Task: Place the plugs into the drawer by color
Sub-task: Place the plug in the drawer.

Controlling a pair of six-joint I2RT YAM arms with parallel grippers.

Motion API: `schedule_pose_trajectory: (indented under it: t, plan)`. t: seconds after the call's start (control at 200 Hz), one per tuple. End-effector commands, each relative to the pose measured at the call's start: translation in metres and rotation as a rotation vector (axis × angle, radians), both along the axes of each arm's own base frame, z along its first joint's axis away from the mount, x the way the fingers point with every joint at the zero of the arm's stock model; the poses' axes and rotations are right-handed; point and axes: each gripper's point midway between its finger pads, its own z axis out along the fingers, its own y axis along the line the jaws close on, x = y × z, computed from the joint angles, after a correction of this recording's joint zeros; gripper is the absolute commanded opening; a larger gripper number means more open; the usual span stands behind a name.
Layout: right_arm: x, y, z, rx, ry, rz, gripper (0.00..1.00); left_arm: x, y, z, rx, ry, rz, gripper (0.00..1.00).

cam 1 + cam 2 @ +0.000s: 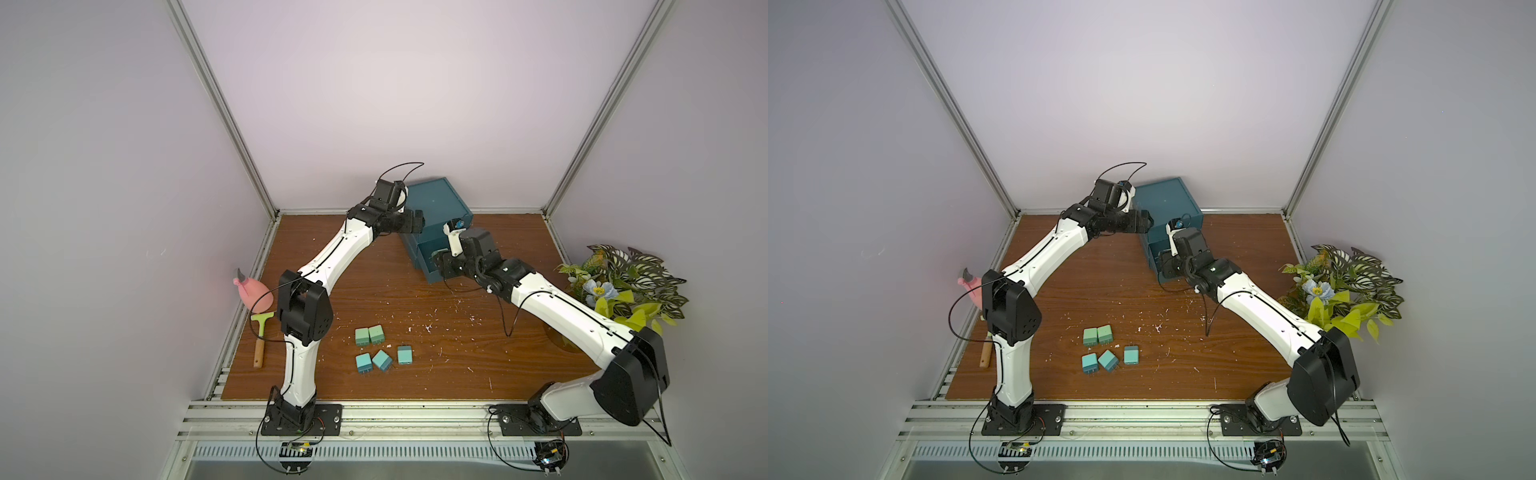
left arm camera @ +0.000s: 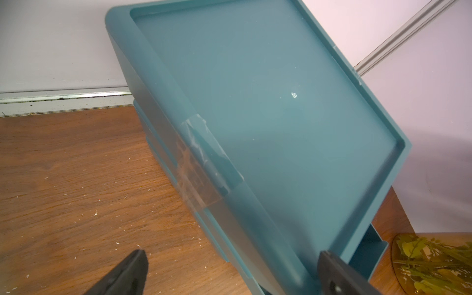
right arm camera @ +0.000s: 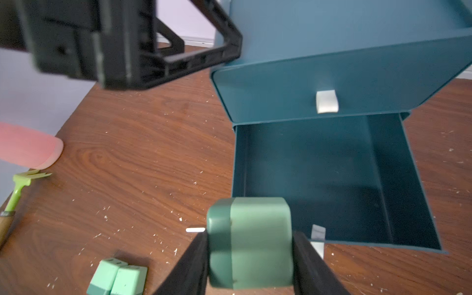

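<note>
Right jaws: the right gripper is clamped on a green plug, one finger on each side face. A prong sticks out sideways.
Left jaws: the left gripper stands wide, straddling the top front edge of the chest. One finger sits at the rim and the other hangs clear over the table, so nothing is gripped.
Nearest, on the table: a pair of green plugs lie touching, with three turquoise plugs just beside them. No pink-beige plug shows.
Held plug's place: at the front wall of the open drawer, near its white tab and not yet over the hollow, which looks empty.
Farther: the closed drawer front sits directly above.
Risk: released here, the plug would likely strike the front wall and tumble back onto the wood. A low push forward could shove the drawer in or slide the chest, since the left jaws do not clamp it.
In the way: the front wall and tab. The closed front overhangs the back of the hollow. The left gripper crowds the chest's corner.
Around: a pink toy and a green rake lie at the left edge, and a leafy plant stands on the right. All are well apart from the work.
</note>
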Motion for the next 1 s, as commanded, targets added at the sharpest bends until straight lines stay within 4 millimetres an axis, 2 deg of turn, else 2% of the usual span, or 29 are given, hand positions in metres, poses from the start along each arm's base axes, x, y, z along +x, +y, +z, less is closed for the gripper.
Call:
schedule_pose_trajectory:
  t: [0.0, 0.23, 0.485, 0.731, 0.996]
  plan:
    - [0.015, 0.005, 0.009, 0.006, -0.016, -0.005, 0.36, -0.006, 0.007, -0.001, 0.014, 0.024, -0.001, 0.99]
    - [0.033, 0.007, -0.018, -0.018, 0.036, -0.012, 0.36, -0.006, 0.005, -0.005, 0.016, 0.031, -0.006, 0.99]
    - [0.037, 0.009, -0.041, -0.047, 0.103, -0.011, 0.37, -0.006, 0.006, -0.008, 0.022, 0.034, -0.002, 0.98]
    - [0.039, 0.009, -0.047, -0.053, 0.118, 0.009, 0.42, -0.006, 0.006, -0.008, 0.02, 0.035, -0.001, 0.98]
    - [0.039, 0.01, -0.043, -0.037, 0.108, 0.032, 0.52, -0.005, 0.008, -0.009, 0.026, 0.031, 0.007, 0.99]
